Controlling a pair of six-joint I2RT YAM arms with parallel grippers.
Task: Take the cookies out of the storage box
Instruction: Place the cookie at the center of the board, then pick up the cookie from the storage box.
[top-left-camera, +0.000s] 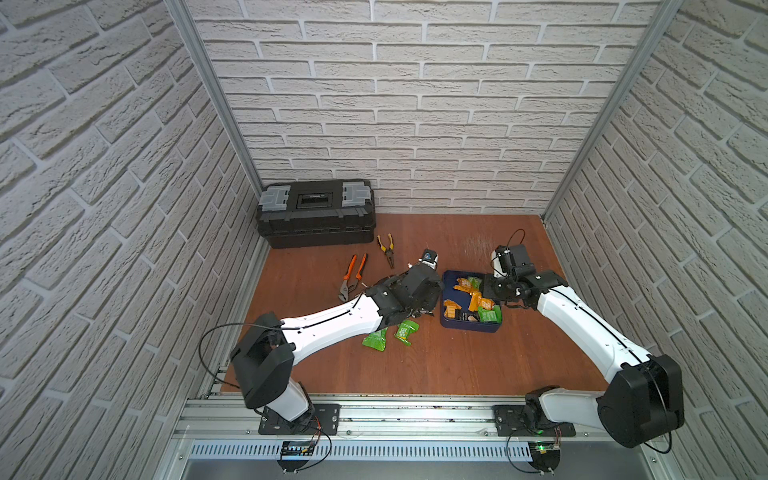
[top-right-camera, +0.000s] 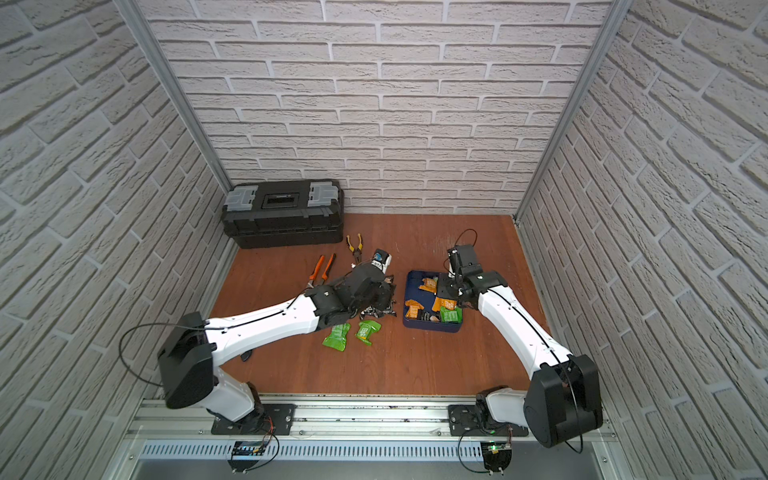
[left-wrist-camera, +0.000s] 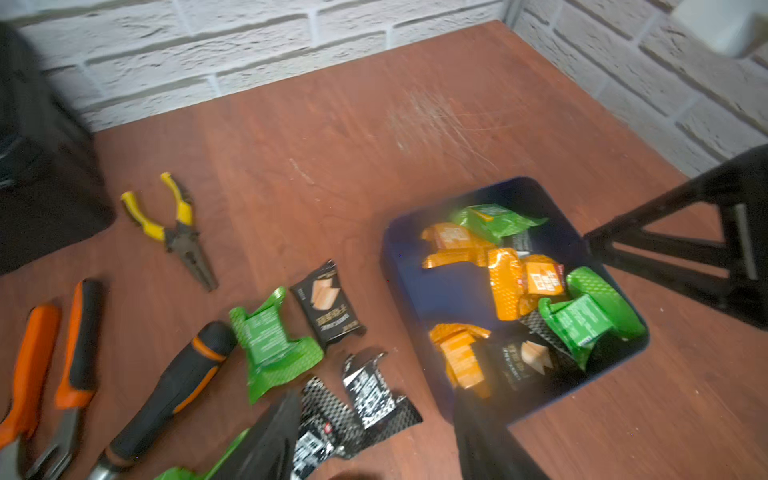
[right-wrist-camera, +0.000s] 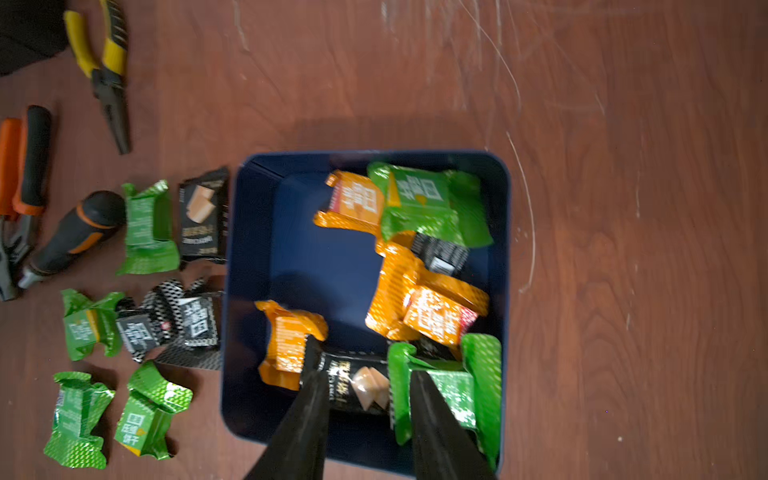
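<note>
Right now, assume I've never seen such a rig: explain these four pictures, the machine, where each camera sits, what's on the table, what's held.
The machine is two white-and-black robot arms, the left arm and right arm, bolted to a rail at the table's near edge. Both top views look down from overhead; the other two come from cameras on each wrist. On the wooden table lie a black toolbox, yellow-handled pliers, orange-handled pliers, a black-and-orange tool handle and a navy tray of cookie packets. Beside the tray lie loose packets. The left pincer is open over those, holding nothing. The right pincer is part open, moving well above the tray, not yet lifting anything.
</note>
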